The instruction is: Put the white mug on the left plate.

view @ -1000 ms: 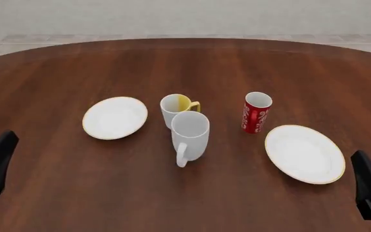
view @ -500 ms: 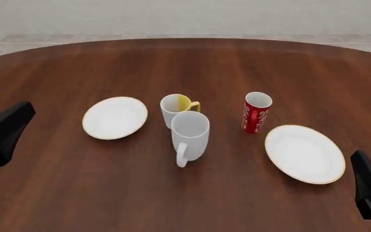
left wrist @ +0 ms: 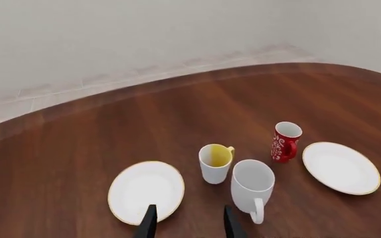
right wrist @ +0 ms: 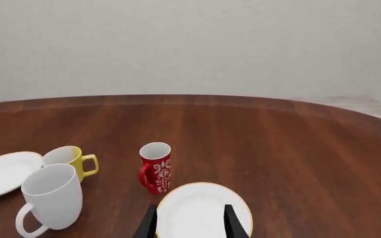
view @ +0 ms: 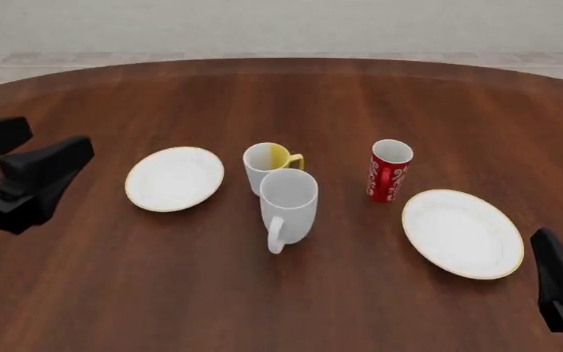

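Task not begun: the white mug (view: 289, 204) stands on the worktop (view: 164, 293), beside the left plate (view: 174, 178). Left gripper (left wrist: 187, 223) and right gripper (right wrist: 190, 220) jaws spread, empty.

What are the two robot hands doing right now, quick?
Left gripper: open, holding nothing.
Right gripper: open, holding nothing.

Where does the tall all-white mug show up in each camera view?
Front view: the white mug stands near centre, just in front of the yellow-inside mug.
Left wrist view: it sits low, right of centre.
Right wrist view: it sits at lower left.
Shared landmark: the red mug.
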